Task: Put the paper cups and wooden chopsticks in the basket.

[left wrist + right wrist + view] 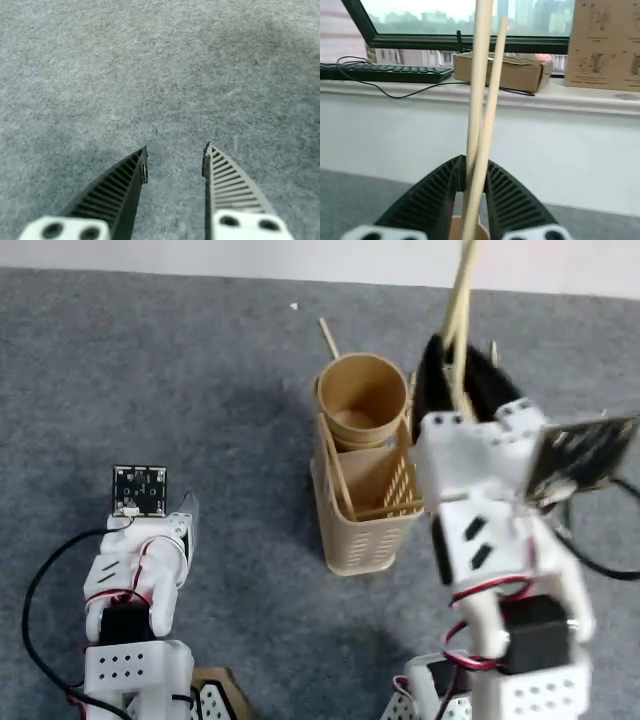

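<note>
A tan slotted basket (365,525) stands mid-table with a paper cup (362,400) nested in its far end and a chopstick (335,465) leaning along its left rim. My right gripper (455,375) hovers beside the basket's right far corner, shut on two wooden chopsticks (460,315) that point upward. In the right wrist view the chopsticks (482,100) rise from between the black fingers (437,192), with the gripper (472,175) above the cup's rim (470,232). My left gripper (175,160) is open over bare carpet, low at the left (185,520).
Grey carpet (150,370) covers the table. One chopstick tip (328,337) pokes out behind the cup. A small white speck (293,307) lies at the far edge. A brown piece (220,685) lies by the left arm's base. A white wall, keyboard (385,73) and cardboard box (512,70) sit beyond the table.
</note>
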Tool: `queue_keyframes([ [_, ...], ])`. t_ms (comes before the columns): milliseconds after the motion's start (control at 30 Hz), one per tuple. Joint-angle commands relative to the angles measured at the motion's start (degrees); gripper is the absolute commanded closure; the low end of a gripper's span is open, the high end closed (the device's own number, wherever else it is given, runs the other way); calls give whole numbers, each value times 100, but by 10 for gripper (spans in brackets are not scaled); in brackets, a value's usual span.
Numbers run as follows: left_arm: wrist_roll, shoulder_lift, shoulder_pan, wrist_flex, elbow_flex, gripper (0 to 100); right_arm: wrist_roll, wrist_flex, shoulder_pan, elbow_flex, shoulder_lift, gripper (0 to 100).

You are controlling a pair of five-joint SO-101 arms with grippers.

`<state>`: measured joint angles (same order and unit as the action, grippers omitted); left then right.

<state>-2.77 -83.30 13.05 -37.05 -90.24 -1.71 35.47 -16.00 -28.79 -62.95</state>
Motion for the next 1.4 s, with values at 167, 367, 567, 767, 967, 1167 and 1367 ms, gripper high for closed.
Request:
queue_keyframes([
  [167, -44, -57, -84, 97, 40, 797, 53, -2176, -286, -2967, -725, 993],
  [367, -44, -57, -84, 97, 31, 797, 53, -2466, -268, -3618, -743, 993],
  [567, -44, -57, -84, 97, 31, 797, 53, -2580, -268, -3644, -743, 992],
  [767, -44, -57, -84, 97, 31, 797, 44, -2545, -110, -3653, -743, 884],
  [967, -44, -57, -84, 97, 31, 797, 26, -2545, 163, -3635, -743, 830],
  [1167, -44, -57, -84, 97, 31, 797, 9, -2396, 497, -3582, -743, 830],
  [1367, -44, -57, -92, 97, 31, 797, 0, -1314, 1209, -2308, -945, 830],
])
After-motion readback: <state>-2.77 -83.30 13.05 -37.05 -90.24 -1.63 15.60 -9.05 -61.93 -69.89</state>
